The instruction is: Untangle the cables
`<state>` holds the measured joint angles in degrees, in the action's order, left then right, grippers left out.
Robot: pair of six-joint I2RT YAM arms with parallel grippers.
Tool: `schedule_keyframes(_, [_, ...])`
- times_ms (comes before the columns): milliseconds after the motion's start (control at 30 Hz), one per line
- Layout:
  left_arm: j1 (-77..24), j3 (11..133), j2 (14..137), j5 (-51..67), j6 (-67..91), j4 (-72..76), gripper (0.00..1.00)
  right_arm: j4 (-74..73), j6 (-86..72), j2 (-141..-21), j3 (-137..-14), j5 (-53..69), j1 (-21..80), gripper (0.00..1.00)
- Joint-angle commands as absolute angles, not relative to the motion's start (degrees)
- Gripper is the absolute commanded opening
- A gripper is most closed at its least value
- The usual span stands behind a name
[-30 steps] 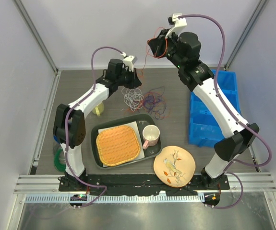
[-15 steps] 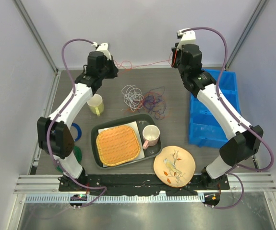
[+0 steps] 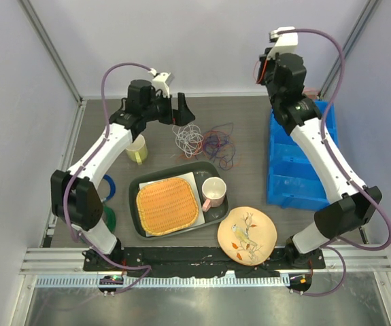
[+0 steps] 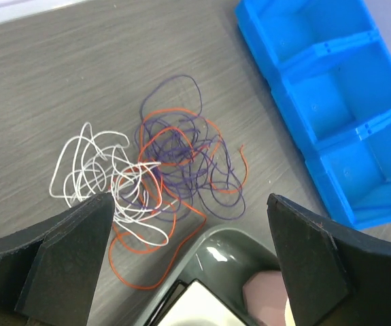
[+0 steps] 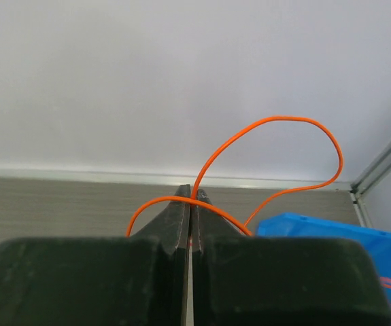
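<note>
Left jaws gape over the cables [image 4: 178,146]; right jaws pinch one orange cable [image 5: 283,118] (held high).

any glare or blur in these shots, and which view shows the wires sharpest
Left wrist: the cables are crisp, sharpest here; a small glare spot sits on the rim of the dark tray. Right wrist: the orange cable is sharp, while the right gripper, shut on it, is a dark mass with little detail. Top external: even light, soft shadows, wires barely resolved.
</note>
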<state>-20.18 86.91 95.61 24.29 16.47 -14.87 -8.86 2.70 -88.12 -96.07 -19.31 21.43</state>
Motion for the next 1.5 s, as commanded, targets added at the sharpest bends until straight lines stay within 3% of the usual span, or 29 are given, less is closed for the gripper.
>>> schedule_keyframes(0, [-20.3,84.9,91.1,25.3,12.7,-16.5,1.00,-7.8,2.5,-88.8,-103.3,-19.9,15.5,0.01])
schedule_keyframes(300, [-20.3,85.7,92.9,18.3,12.7,-20.2,1.00,-7.8,3.0,-95.8,-109.9,-18.0,6.7,0.01])
schedule_keyframes(933, [-20.3,79.8,88.2,2.4,13.2,-23.4,1.00,-5.5,-4.8,-107.6,-108.5,-18.2,-5.4,0.02])
schedule_keyframes(1000, [-20.4,80.1,88.4,1.9,13.2,-23.9,1.00,-5.9,-6.3,-107.5,-107.6,-18.5,-5.9,0.09])
schedule_keyframes(1133, [-20.3,80.7,88.9,1.1,13.3,-24.7,1.00,-6.1,-6.9,-106.4,-105.6,-19.5,-6.3,0.42])
schedule_keyframes(1233, [-20.4,80.6,88.9,1.2,13.4,-24.7,1.00,-6.1,-7.4,-104.6,-104.2,-18.8,-6.3,0.54])
schedule_keyframes(1467, [-20.3,80.6,89.2,1.9,13.9,-24.5,1.00,-4.8,-9.1,-99.1,-99.6,-15.3,-6.3,0.67])
